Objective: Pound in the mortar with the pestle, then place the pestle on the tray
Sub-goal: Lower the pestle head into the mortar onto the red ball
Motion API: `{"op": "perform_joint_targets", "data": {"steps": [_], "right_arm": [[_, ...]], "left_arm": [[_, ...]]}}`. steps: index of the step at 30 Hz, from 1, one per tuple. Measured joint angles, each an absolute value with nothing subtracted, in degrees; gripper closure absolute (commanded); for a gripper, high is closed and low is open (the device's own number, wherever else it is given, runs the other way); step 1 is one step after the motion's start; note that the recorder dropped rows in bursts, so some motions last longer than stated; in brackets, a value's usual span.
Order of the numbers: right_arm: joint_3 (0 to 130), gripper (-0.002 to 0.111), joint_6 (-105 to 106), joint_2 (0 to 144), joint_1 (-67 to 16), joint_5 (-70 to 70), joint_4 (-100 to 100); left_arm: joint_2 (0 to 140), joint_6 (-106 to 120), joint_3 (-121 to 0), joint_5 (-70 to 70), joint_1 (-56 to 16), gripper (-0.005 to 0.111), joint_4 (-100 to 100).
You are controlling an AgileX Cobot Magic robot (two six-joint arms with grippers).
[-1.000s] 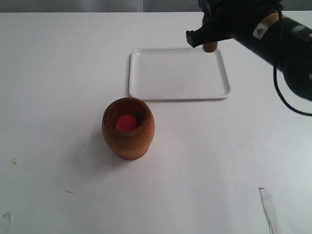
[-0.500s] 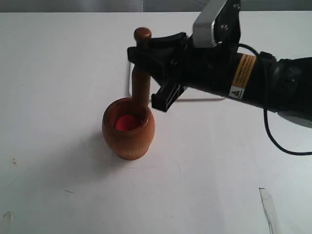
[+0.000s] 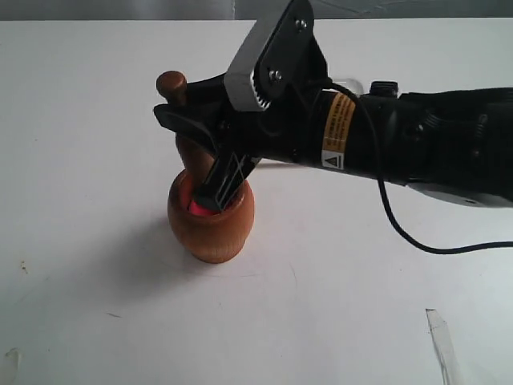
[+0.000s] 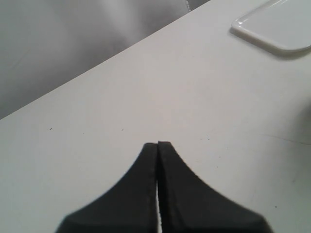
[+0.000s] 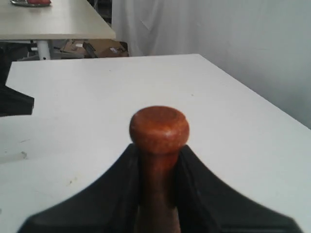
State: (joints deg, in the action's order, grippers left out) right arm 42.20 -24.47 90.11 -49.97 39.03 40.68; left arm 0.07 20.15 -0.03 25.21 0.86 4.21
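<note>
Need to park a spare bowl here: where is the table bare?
Bare: the table left of the mortar, and the strip between it and the exterior camera. Crowded: above the mortar, where the right hand holds the pestle.

No words or numbers can be read anywhere. The only marking is an orange-yellow sticker (image 3: 341,119) wrapped around the right arm (image 3: 433,148), with a white patch bearing a black warning triangle (image 3: 329,160); its print is too small to make out.
</note>
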Motion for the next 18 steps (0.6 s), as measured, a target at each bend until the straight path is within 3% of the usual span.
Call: {"op": "perform_joint_targets", "data": {"steps": [10,18], "right_arm": [[35.2,0.108,-10.4,101.8,-50.2,60.7,24.4],[33.9,0.108,-13.1,105.7,-50.2,64.8,21.9]], "left_arm": [[0.1,20.1,0.0,25.2,0.9,0.107,4.2],[0.1,20.1,0.0,25.2,0.9,0.107,4.2]]}}
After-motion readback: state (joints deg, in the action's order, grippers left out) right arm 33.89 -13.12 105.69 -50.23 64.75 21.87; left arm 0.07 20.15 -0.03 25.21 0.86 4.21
